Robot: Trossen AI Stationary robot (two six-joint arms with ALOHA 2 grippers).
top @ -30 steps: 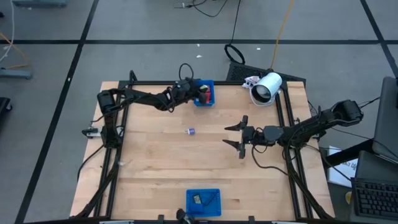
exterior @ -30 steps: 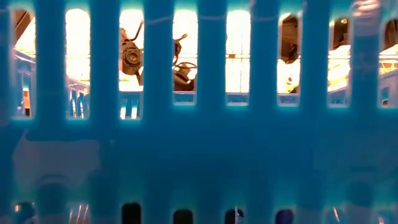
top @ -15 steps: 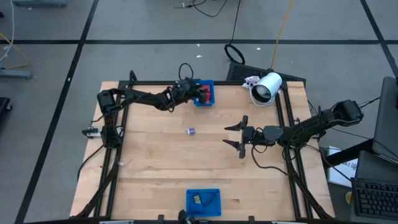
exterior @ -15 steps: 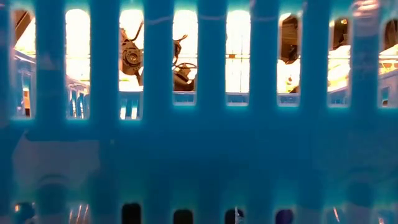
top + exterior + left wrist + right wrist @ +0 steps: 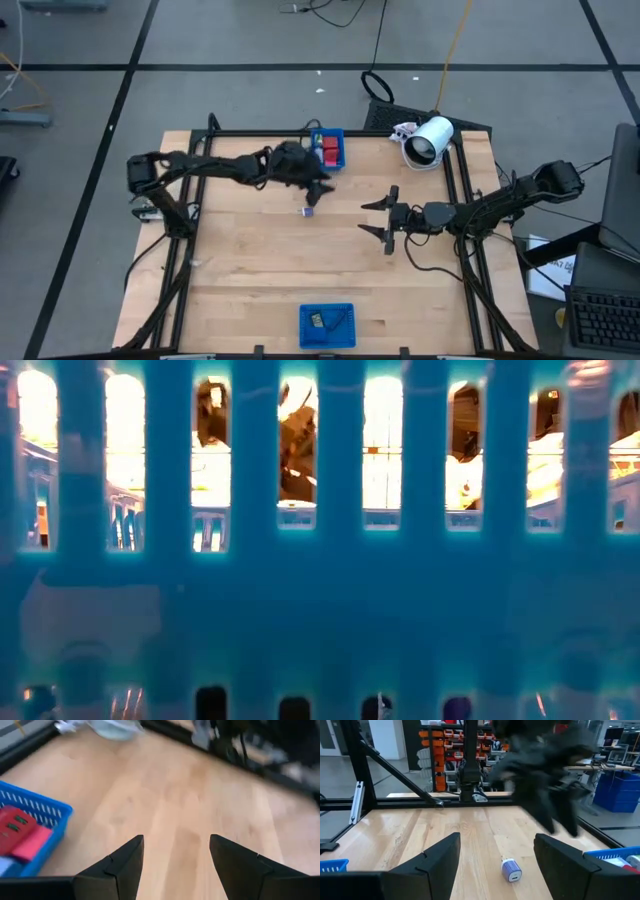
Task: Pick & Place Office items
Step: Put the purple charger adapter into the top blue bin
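A small purple piece [image 5: 308, 211] [image 5: 511, 870] lies alone on the wooden table near its middle. My left gripper [image 5: 320, 190] [image 5: 175, 851] hovers open just on the far side of it, with nothing between its fingers. Behind it, at the far edge, a blue tray [image 5: 328, 148] [image 5: 35, 812] holds red pieces [image 5: 22, 835]. My right gripper [image 5: 385, 220] [image 5: 496, 851] stands open and level to the right of the purple piece, fingers pointing toward it. A second blue tray [image 5: 327, 325] at the near edge holds dark pieces.
A white cylindrical device [image 5: 430, 140] lies at the far right corner. Black frame rails [image 5: 465, 200] border the table. The near tray's slotted wall [image 5: 320, 590] fills the low view. Bare wood lies between the two trays.
My left gripper has drawn back from over the far blue tray toward the table's near edge and has risen, and now stands close to the purple piece. The red pieces stay in the tray. My right arm has kept still.
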